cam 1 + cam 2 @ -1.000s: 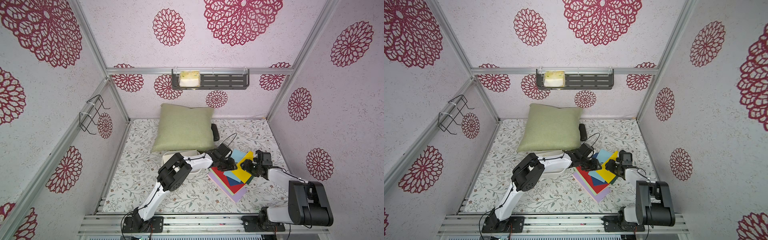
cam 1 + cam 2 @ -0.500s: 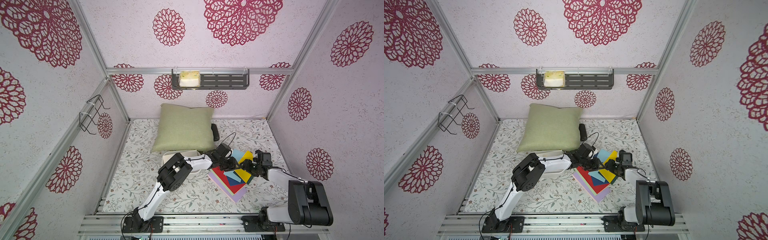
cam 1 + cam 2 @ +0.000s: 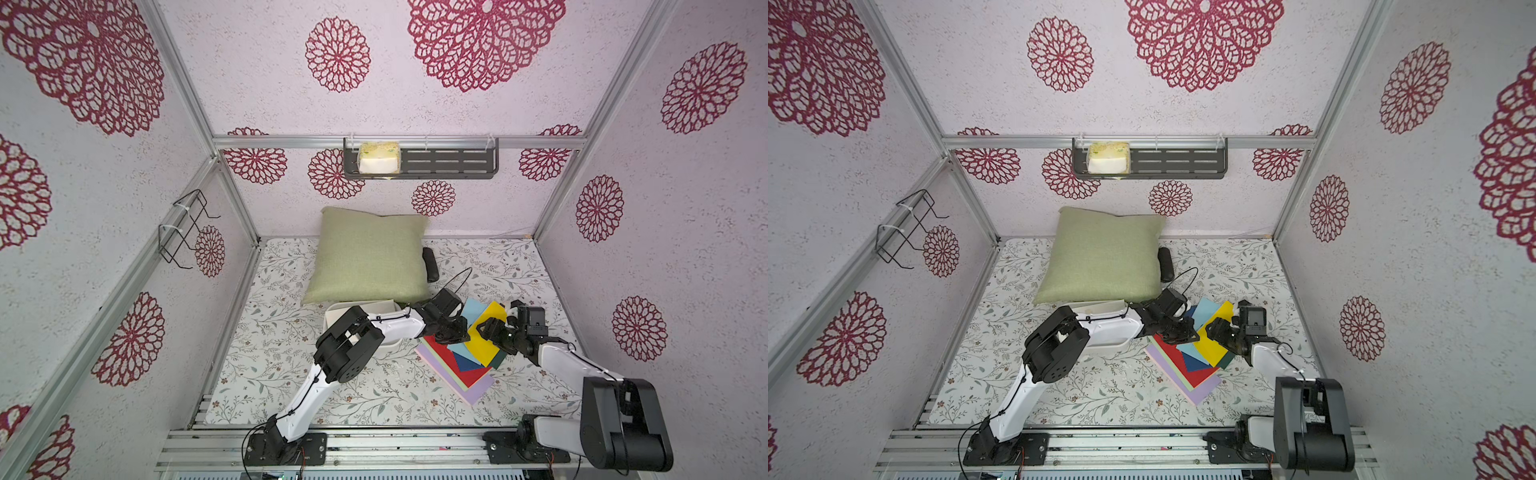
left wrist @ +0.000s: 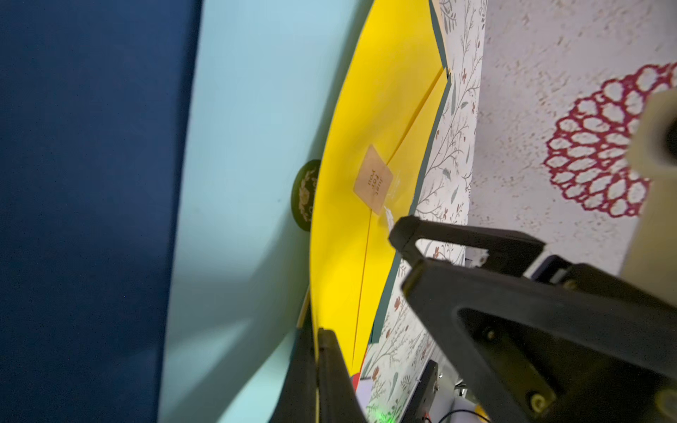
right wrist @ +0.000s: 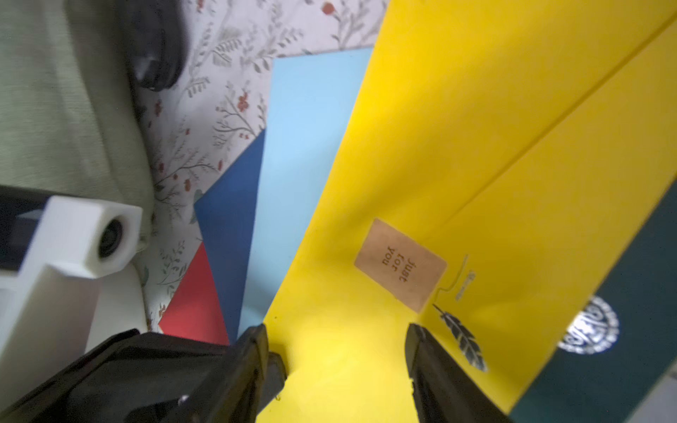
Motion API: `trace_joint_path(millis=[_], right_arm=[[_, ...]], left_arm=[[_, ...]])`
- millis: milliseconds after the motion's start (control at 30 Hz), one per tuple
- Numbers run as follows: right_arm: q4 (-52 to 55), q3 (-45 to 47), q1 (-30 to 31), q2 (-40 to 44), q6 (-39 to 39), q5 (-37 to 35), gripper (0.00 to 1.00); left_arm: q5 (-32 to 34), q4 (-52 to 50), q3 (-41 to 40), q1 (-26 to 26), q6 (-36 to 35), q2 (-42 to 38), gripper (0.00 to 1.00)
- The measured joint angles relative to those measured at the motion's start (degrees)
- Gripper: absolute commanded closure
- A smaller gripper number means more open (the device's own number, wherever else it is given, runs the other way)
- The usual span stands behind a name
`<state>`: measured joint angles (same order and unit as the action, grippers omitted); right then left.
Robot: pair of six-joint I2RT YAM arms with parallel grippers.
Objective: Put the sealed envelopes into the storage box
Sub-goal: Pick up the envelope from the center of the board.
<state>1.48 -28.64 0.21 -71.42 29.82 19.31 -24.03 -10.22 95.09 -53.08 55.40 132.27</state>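
Observation:
A fanned stack of sealed envelopes (image 3: 467, 374) lies on the floral table: lilac, green, red, navy, light blue and dark green, with a yellow envelope (image 3: 484, 343) (image 3: 1214, 347) on top. A tan square sticker (image 5: 401, 269) seals the yellow one. My left gripper (image 3: 455, 332) (image 4: 315, 333) is shut on the yellow envelope's edge, which bows upward. My right gripper (image 3: 490, 328) (image 5: 337, 337) stands open just above the same envelope (image 5: 458, 128), holding nothing. The white storage box (image 3: 332, 316) sits left of the stack, mostly hidden under my left arm.
A green pillow (image 3: 370, 255) leans against the back wall, right behind the box. A dark oblong object (image 3: 430, 264) lies beside it. A dark slotted shelf (image 3: 449, 164) and a wire rack (image 3: 183, 228) hang on the walls.
My left gripper has closed on the yellow envelope's edge. My right gripper has opened wider. The yellow envelope has shifted a little toward the left arm.

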Motion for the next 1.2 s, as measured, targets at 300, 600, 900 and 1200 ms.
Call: trace_joint_path(millis=[300, 600, 900, 1200], right_arm=[[-9.86, 1.22, 0.00, 20.00, 3.61, 6.01, 0.27], [-35.58, 10.14, 2.29, 24.26, 16.52, 16.57, 0.18], [-54.99, 10.78, 9.03, 19.91, 27.89, 21.44, 0.26], [-59.28, 9.75, 13.00, 18.73, 36.41, 21.44, 0.52]], left_arm=[[7.26, -9.92, -1.49, 1.20, -13.18, -19.28, 1.00], [5.29, -2.58, -18.53, 6.19, -18.12, -46.75, 1.00], [1.14, 7.76, -31.30, 6.16, -15.65, -53.20, 1.00], [0.59, 14.58, -36.41, 6.21, -12.15, -53.79, 1.00]])
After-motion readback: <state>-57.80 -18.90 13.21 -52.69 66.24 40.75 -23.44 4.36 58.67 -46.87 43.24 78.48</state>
